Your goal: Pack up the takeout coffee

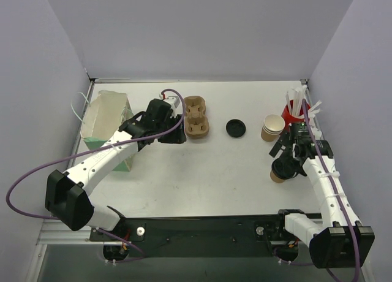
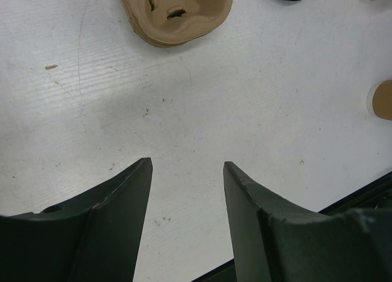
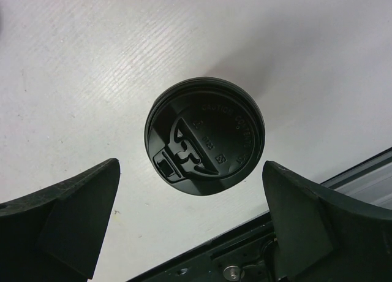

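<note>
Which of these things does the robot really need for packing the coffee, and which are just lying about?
For the job:
lidded coffee cup
pulp cup carrier

Lying about:
loose black lid
stacked brown cups
red cup of white sticks

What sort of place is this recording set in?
Likely a lab test cell staged as a takeout coffee station: a white table boxed in by plain walls, with a pulp cup carrier, stacked paper cups and a loose black lid.

Carrier (image 1: 197, 117) left of loose lid (image 1: 236, 128); takeout coffee (image 1: 279, 175) right, before cup stack (image 1: 272, 127)
</note>
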Robot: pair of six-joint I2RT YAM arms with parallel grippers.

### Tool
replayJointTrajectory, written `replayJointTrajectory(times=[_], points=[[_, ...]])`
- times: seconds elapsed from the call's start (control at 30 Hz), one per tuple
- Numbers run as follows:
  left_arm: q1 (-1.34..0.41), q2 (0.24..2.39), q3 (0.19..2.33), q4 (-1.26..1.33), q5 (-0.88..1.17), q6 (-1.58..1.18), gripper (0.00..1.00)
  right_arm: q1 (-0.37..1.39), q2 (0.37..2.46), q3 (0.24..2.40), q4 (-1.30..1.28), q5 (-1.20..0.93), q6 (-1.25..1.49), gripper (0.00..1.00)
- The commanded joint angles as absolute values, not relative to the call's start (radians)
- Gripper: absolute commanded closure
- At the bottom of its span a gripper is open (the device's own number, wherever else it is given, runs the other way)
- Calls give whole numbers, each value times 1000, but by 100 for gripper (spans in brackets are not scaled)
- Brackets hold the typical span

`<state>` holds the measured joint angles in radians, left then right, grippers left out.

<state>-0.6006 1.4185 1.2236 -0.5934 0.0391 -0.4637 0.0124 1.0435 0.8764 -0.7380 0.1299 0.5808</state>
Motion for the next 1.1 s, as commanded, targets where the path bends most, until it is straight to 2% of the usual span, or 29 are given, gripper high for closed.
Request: replayJointTrajectory(times=[0.0, 0.17, 0.2, 0.37, 0.5, 0.67, 0.87, 1.07], points=[[-598, 1408, 1265, -574, 40, -462, 40, 6, 1023, 931, -821, 147, 574, 5], [-595, 1480, 1354, -571, -46, -491, 41, 29, 989, 1037, -854, 112, 575, 5], [-595, 1502, 1376, -566, -58, -503, 45, 46, 994, 1057, -856, 104, 581, 4], [-594, 1693, 1517, -555, -159, -518, 51, 277, 1083, 1166, -859, 178, 637, 4], [-583, 1842, 1664, -578, -221, -491, 55, 371, 1152, 1190, -835, 206, 652, 5], [-554, 2009, 1854, -640, -275, -471, 59, 423, 1189, 1172, -787, 193, 660, 5], [-535, 2133, 1972, -678, -261, -466, 60, 436, 1213, 1158, -761, 183, 657, 5], [-534, 2187, 2000, -676, -245, -472, 61, 439, 1232, 1147, -744, 170, 649, 5]])
